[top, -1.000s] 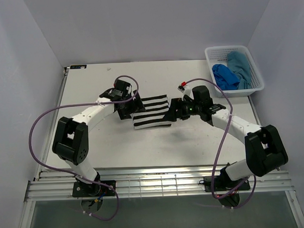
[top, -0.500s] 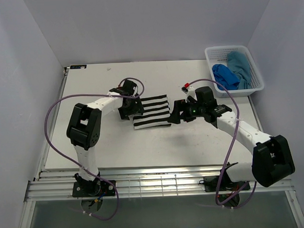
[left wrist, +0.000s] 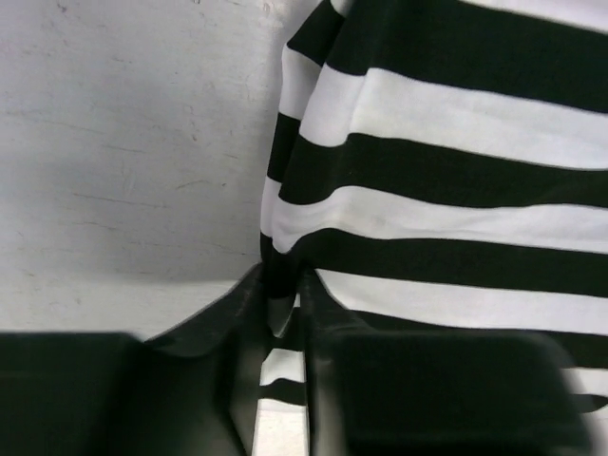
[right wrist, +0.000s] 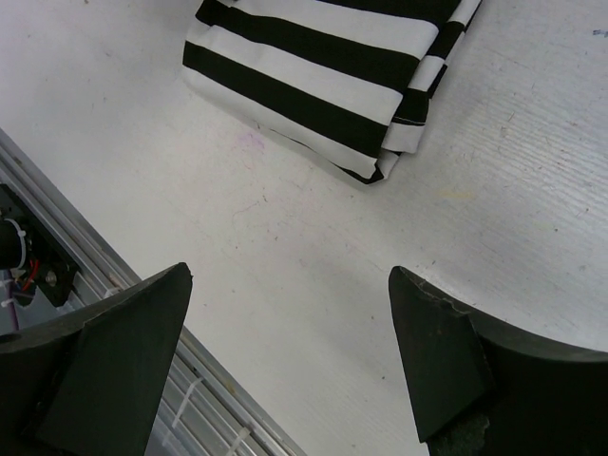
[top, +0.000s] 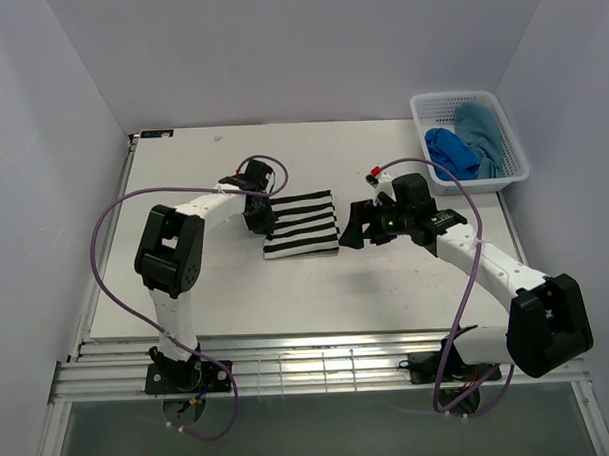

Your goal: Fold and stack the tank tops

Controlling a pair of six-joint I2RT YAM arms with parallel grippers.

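The black-and-white striped tank top (top: 302, 223) lies folded in a small rectangle at the middle of the table. My left gripper (top: 262, 217) is at its left edge; in the left wrist view the gripper (left wrist: 282, 285) is shut, pinching a fold of the striped cloth (left wrist: 446, 171). My right gripper (top: 349, 226) hovers open just right of the top, apart from it. The right wrist view has the open gripper (right wrist: 290, 275) over bare table, with the folded top's corner (right wrist: 313, 76) beyond. The royal blue top (top: 450, 151) and the teal top (top: 481, 130) lie crumpled in the basket.
A white mesh basket (top: 450, 97) stands at the back right corner of the table (top: 387, 285). White walls close in the left, back and right sides. A metal rail (top: 319, 368) runs along the near edge by the arm bases.
My left gripper has come down and closed on the striped top's left edge. My right gripper has drawn slightly right, off the cloth, still open.
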